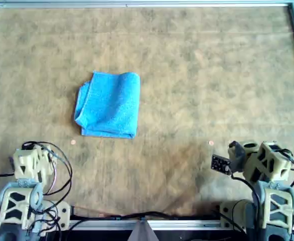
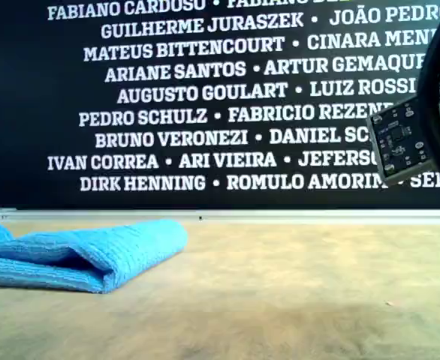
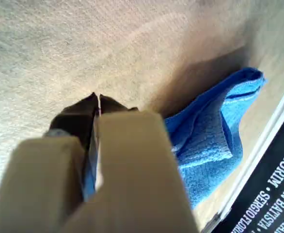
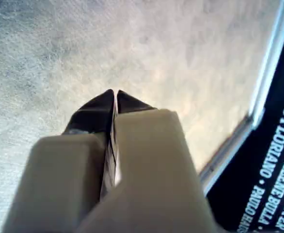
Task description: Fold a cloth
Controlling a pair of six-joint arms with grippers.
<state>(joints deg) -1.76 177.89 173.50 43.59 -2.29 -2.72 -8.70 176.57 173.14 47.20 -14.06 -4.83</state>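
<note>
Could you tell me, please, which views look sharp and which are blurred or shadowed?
Overhead view: even light, slightly soft, the cloth clear. Exterior view: wall lettering crisp, a near circuit board blurred. Left wrist view: the left gripper is out of focus, with a dark shadow beside the cloth. Right wrist view: the right gripper is equally blurred.

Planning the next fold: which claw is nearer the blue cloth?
Left. The left claw, shut, sits just off the cloth, which lies at the right of its wrist view. The right claw, also shut, faces bare table; no cloth in sight.
</note>
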